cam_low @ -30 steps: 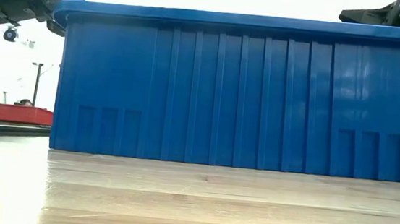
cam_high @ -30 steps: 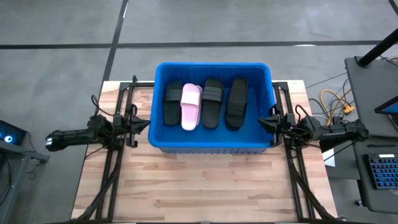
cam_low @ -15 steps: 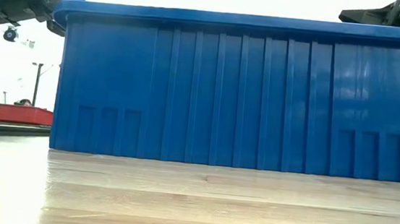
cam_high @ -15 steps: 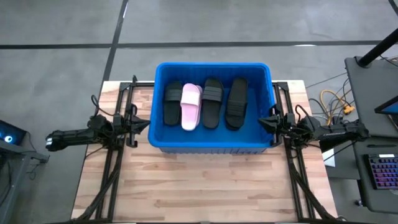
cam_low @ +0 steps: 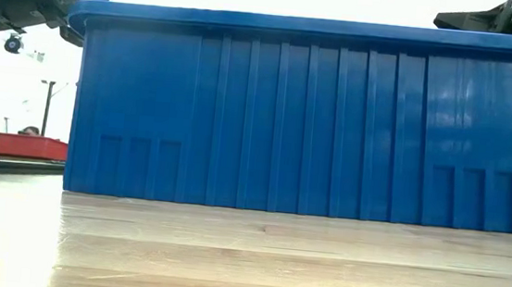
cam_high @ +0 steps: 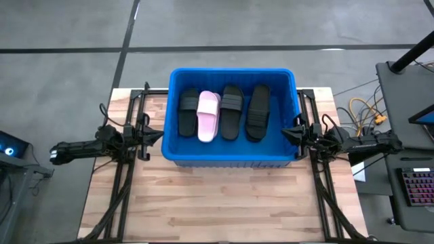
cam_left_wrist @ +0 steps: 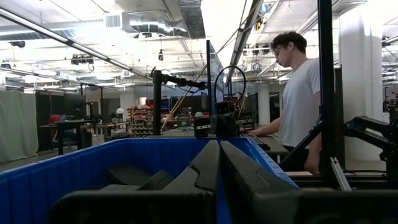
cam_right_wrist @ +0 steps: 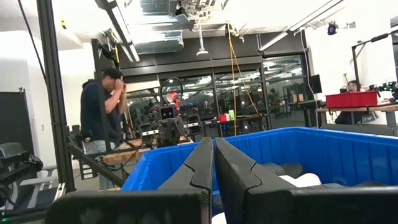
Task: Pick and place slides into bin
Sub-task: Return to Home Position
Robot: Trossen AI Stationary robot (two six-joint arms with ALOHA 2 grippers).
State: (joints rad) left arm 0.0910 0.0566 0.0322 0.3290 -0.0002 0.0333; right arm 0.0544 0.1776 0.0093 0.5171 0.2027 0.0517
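Note:
The blue bin [cam_high: 232, 160] stands on the wooden table's far middle. Inside it lie side by side a black slide [cam_high: 188, 112], a pale pink slide [cam_high: 208, 116], a second black slide [cam_high: 232, 110] and a third black slide [cam_high: 258, 112]. My left gripper [cam_high: 158, 135] is shut just outside the bin's left wall, its fingers [cam_left_wrist: 219, 163] pressed together. My right gripper [cam_high: 287, 132] is shut over the bin's right wall, fingers [cam_right_wrist: 213, 160] together. Neither holds anything. In the low view the bin's near wall [cam_low: 304, 120] hides the slides.
Bare wooden table [cam_high: 224, 203] lies in front of the bin. Dark frame rails [cam_high: 122, 183] run along both table sides. A person [cam_left_wrist: 301, 102] stands beyond the right side, another person [cam_right_wrist: 102, 112] beyond the left. A keyboard and cables [cam_high: 413, 186] sit off the table's right.

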